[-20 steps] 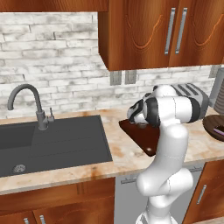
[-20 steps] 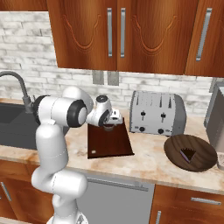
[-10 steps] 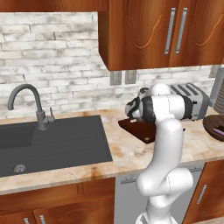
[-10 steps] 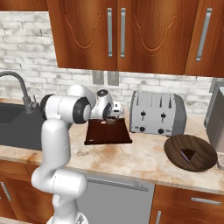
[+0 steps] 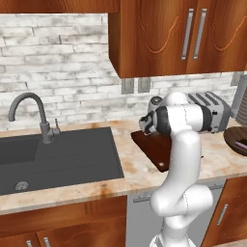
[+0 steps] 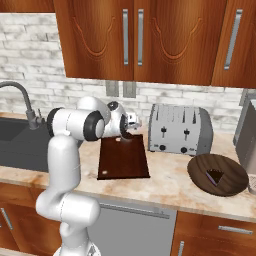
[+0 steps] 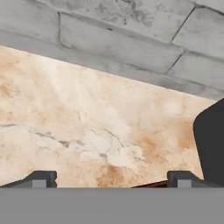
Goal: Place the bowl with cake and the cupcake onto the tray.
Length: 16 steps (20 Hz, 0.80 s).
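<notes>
The bowl with cake [image 6: 218,174] sits on the stone counter [image 6: 170,186] at the right end, well apart from the tray [image 6: 123,159], with the small purplish piece of cake [image 6: 215,176] lying inside it toward the near side; in the left base view only part of the bowl [image 5: 237,142] shows at the right edge. The tray lies flat on the counter between the sink and the toaster, its small pale hole [image 6: 104,173] at the near left corner, and nothing rests on its dark surface. In the left base view the tray [image 5: 153,147] is partly covered by the arm. The cupcake cannot be made out in any of the views. The gripper [image 6: 131,124] hovers above the far end of the tray, close to the brick wall, its jaws spread wide and holding nothing; in the hand view the two fingertips [image 7: 41,178] stand far apart over bare counter with the grey bricks [image 7: 131,43] beyond and a dark shape at the right edge. A silver toaster [image 6: 180,129] stands just right of the tray against the wall. The dark grey sink [image 5: 58,157] with its curved tap [image 5: 34,113] lies to the left, and wooden cupboards [image 6: 145,37] hang above.
</notes>
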{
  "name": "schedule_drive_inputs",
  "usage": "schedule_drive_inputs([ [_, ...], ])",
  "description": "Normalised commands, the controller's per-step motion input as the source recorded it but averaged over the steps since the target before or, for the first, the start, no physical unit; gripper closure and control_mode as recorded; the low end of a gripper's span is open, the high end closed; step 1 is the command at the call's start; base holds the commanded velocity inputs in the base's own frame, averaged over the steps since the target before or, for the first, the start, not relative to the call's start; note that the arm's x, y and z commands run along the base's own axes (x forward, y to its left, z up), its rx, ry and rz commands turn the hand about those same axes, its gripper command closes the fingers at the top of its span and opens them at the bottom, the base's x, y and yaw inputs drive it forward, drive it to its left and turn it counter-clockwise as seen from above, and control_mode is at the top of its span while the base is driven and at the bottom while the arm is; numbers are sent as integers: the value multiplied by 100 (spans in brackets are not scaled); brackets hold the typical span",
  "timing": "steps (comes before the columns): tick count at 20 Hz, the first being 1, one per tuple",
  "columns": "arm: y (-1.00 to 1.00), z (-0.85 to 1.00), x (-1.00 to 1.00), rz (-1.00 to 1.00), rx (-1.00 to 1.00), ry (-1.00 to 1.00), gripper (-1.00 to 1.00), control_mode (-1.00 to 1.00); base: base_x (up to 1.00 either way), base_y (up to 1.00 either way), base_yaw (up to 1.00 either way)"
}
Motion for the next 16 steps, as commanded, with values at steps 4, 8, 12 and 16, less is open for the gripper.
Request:
schedule_drive_inputs([
  [4, 1, 0, -23, 2, -5, -20, -100, -100, 0, 0, 0],
  [8, 3, 0, -19, 3, 0, -16, -100, -100, 0, 0, 0],
  [12, 9, 5, -15, 3, 0, -14, -100, -100, 0, 0, 0],
  [16, 5, 37, -24, 2, 0, -14, -100, -100, 0, 0, 0],
])
